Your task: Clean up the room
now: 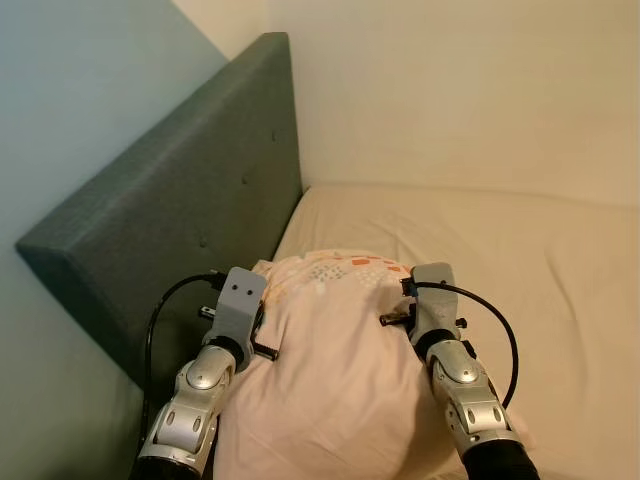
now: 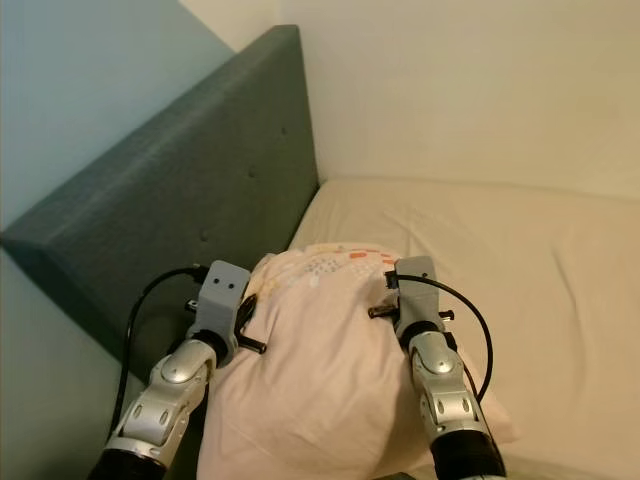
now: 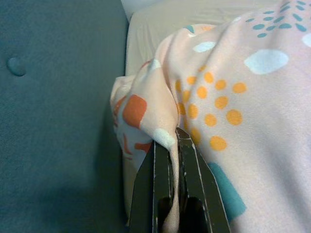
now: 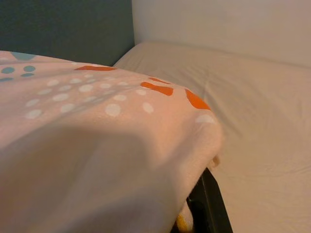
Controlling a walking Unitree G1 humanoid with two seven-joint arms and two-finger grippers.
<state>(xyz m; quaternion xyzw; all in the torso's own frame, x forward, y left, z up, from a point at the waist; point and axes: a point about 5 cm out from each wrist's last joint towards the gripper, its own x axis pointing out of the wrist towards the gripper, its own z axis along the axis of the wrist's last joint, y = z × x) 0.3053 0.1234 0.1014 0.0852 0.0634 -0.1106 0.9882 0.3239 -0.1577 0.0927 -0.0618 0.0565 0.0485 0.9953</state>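
A pink patterned pillow (image 1: 330, 370) is held above the beige mattress (image 1: 520, 260), near the grey headboard (image 1: 190, 220), which stands just beside its left edge. Its fabric is pinched by the clenched left gripper (image 3: 174, 145); the right gripper's (image 4: 206, 182) grasp cannot be told, being covered by cloth.

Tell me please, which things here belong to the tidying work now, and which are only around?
In the job: pink pillow, left gripper shut on its corner, right gripper under its other side, bed mattress.

Only around: grey headboard, wall.
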